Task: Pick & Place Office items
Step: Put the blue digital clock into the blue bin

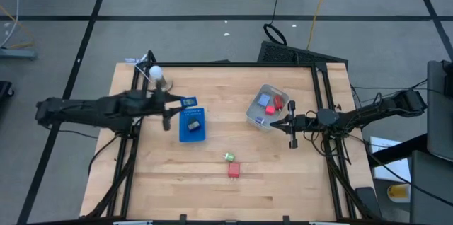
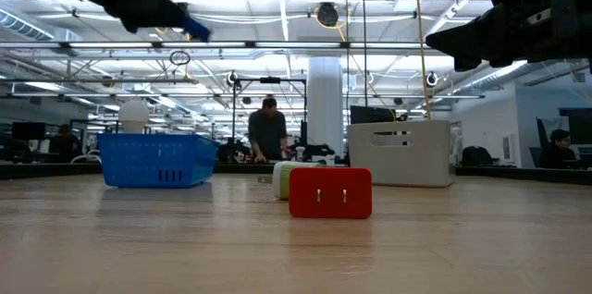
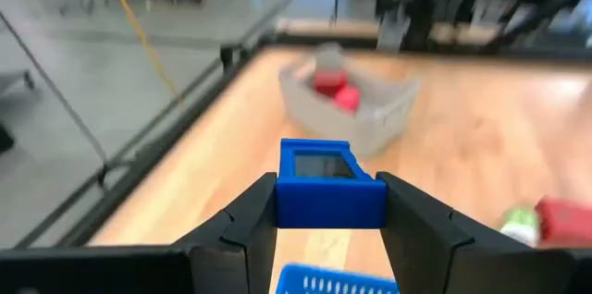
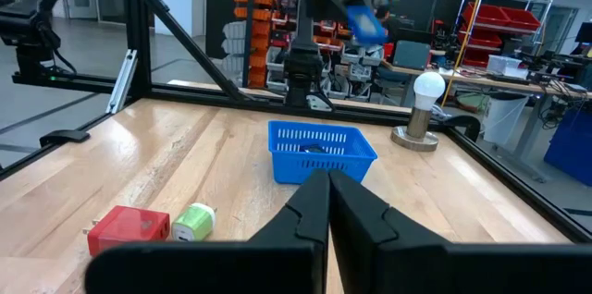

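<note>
My left gripper [image 1: 174,106] hovers over the far edge of the blue tray [image 1: 192,131] and is shut on a dark blue blocky piece [image 3: 330,187] with a dark window. That piece also shows high up in the low view as the blue piece [image 2: 192,28]. A dark piece [image 1: 193,124] lies in the tray. A red block [image 1: 234,170] and a green piece [image 1: 229,157] rest on the table nearer the front edge. The clear tub [image 1: 256,115] holds red and blue pieces. My right gripper [image 4: 328,188] is shut and empty beside the tub's right side. My left gripper pinches the dark blue piece by its two opposite side faces [image 3: 283,203], one finger on each. The piece is lifted clear above the tray's rim [image 3: 333,283], its windowed face turned up.
A white bulb on a round stand [image 1: 156,73] sits at the table's far left corner, behind the tray. Black frame rails run along the table's left, right and far edges. Bare wood lies between the tray and the tub. People show in the room behind.
</note>
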You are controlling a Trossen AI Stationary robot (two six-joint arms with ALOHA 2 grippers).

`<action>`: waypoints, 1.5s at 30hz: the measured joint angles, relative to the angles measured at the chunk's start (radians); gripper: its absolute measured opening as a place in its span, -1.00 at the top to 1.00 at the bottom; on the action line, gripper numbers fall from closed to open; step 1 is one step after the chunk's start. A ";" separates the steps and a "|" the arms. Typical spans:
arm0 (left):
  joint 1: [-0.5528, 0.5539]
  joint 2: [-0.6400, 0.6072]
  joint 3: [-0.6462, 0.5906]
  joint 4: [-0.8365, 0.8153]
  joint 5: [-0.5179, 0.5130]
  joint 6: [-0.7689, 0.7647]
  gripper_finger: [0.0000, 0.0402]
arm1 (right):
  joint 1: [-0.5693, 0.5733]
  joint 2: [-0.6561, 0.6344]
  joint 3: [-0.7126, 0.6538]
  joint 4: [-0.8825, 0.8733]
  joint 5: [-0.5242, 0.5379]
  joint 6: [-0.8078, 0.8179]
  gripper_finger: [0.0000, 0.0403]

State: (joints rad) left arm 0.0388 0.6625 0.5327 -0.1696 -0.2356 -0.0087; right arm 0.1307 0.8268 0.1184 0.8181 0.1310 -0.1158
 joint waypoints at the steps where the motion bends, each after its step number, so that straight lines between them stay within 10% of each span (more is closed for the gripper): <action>1: 0.010 0.046 0.010 0.000 0.002 0.000 0.22 | 0.000 0.000 0.000 0.000 0.000 0.000 1.00; 11: 0.120 0.401 0.047 -0.043 0.240 0.012 0.22 | 0.000 0.002 0.000 -0.006 -0.001 0.000 1.00; 45: 0.152 0.579 0.051 -0.165 0.256 -0.041 0.20 | 0.000 0.002 0.000 -0.008 -0.001 -0.001 1.00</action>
State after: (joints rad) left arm 0.1913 1.2419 0.5835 -0.3344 0.0208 -0.0500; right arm 0.1305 0.8288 0.1184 0.8104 0.1303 -0.1163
